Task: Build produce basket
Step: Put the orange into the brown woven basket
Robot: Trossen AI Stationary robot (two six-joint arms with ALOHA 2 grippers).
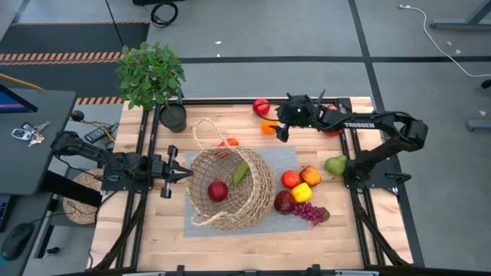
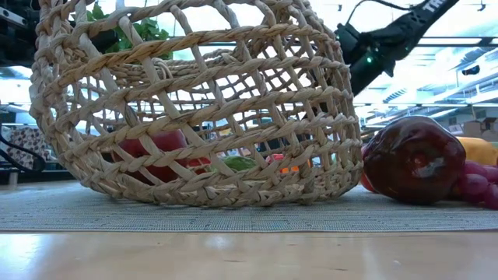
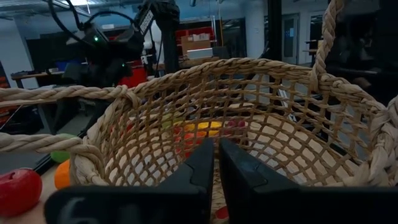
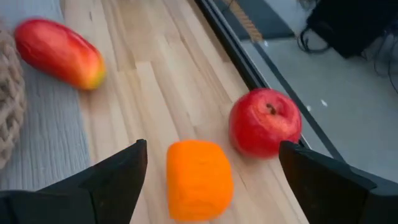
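Wooden surface (image 1: 146,230) carrying basket (image 1: 232,188) on its side. Right end effector (image 1: 281,127) hovering wide open above orange piece (image 4: 199,178), beside red apple (image 4: 265,122). Left end effector (image 1: 189,175) closed at basket rim.

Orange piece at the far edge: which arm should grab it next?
Right, probably. The right gripper hangs open directly over the orange piece, beside the red apple. The left gripper is shut at the basket rim, farther away.

I see a tan open-weave basket (image 1: 234,188), an orange piece (image 4: 199,178) between my fingers, a red apple (image 4: 265,121) beside it.
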